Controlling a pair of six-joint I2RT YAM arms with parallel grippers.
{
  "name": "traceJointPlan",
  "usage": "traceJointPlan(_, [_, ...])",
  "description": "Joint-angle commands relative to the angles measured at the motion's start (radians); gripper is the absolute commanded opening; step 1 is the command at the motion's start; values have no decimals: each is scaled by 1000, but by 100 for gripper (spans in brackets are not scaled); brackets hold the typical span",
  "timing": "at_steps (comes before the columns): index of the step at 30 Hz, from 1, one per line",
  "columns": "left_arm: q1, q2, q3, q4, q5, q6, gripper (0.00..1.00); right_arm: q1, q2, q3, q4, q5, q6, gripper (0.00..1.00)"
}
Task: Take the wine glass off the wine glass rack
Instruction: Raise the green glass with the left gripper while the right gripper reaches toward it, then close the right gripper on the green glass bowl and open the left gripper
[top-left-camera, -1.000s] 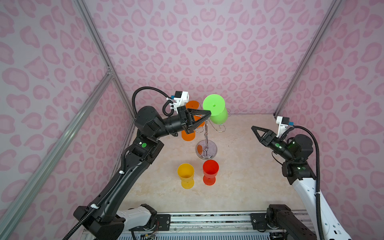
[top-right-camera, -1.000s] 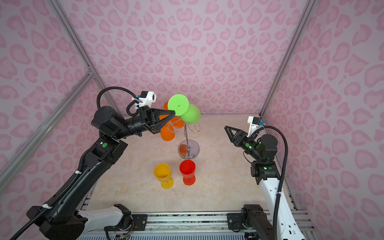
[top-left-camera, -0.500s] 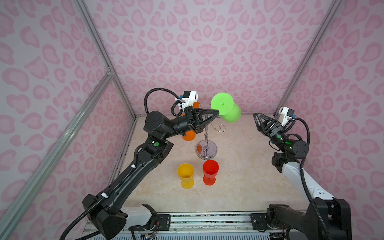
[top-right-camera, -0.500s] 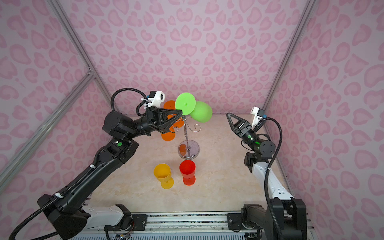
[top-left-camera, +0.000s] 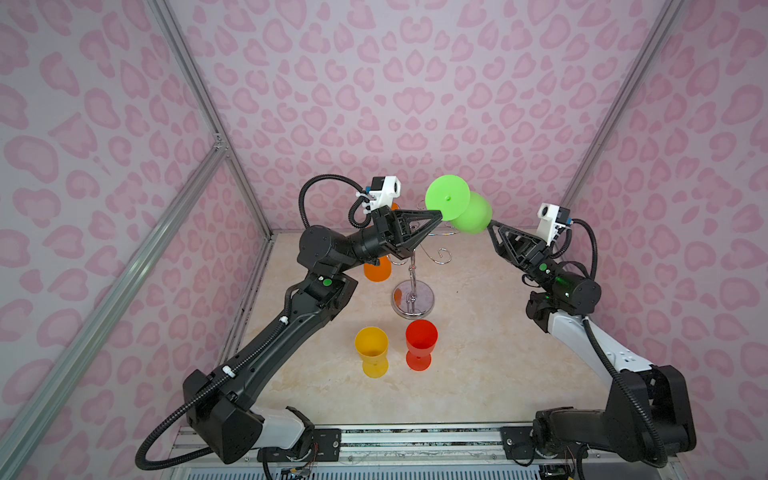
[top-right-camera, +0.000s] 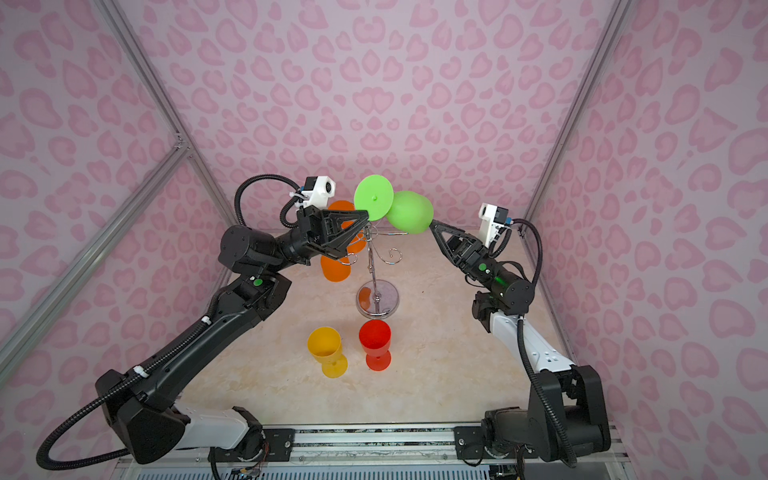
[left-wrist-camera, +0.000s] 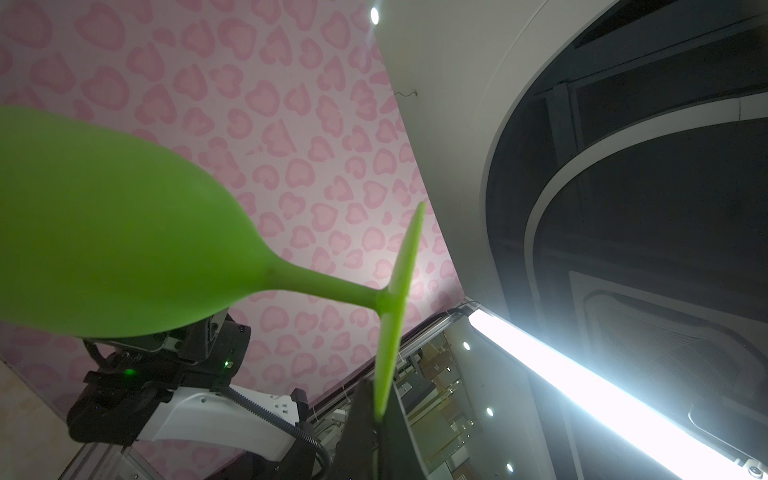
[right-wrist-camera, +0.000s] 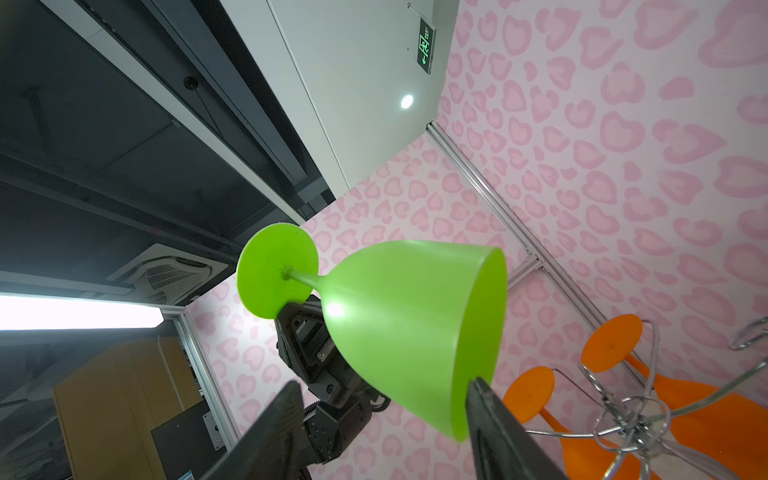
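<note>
My left claw (top-left-camera: 438, 216) is clenched on the thin edge of the green wine glass (top-left-camera: 457, 205), gripping only its flat foot, as the left wrist view shows. The glass hangs in the air on its side, just above and right of the top of the wine glass rack (top-left-camera: 411, 270) and clear of its curled arms. Its foot points left and its open mouth points right.

My right claw (right-wrist-camera: 382, 390) is spread open at that mouth. One finger (right-wrist-camera: 482, 399) is at the rim, and the other stands apart from the bowl, so it grips nothing.

The worry is my left hold. A pinch on a disc's edge gives little against twisting, and I judge the bowl's weight could swing the glass round or slide it out. A nudge from my right finger at the rim would lever it the same way. If my left claw lets go before my right has closed, the glass drops onto the rack, where the orange glasses (top-right-camera: 336, 266) hang. The bowl narrows toward the stem, so a squeeze there may push it away.

The glass is bright, opaque green with a smooth sheen, a short stem and a wide tulip bowl.
</note>
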Motion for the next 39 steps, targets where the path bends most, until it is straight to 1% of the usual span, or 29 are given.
traceJointPlan(1, [-2,16,13,99,-5,-26,2,10,11,9,39,-12,-7,63])
traceJointPlan(6, [-3,33,11,125,-7,-46,2,23,22,32,39,-17,-16,62])
traceJointPlan(13, [-3,61,19,171,-10,-84,2,46,37,49,38,-32,-39,57])
traceJointPlan(22, [-3,79,21,217,-12,-120,2,55,9,36,39,-46,-88,44])
traceJointPlan(26, [-3,78,19,231,-13,-126,2,57,-7,25,40,-39,-108,37])
traceJointPlan(28, [-3,78,17,238,-15,-130,2,59,-17,15,37,-35,-125,32])
traceJointPlan(34, [-4,78,6,260,-19,-141,2,65,-58,-21,38,-10,-176,25])
traceJointPlan(39, [-3,85,3,291,-26,-160,4,66,-95,-45,39,2,-205,14])
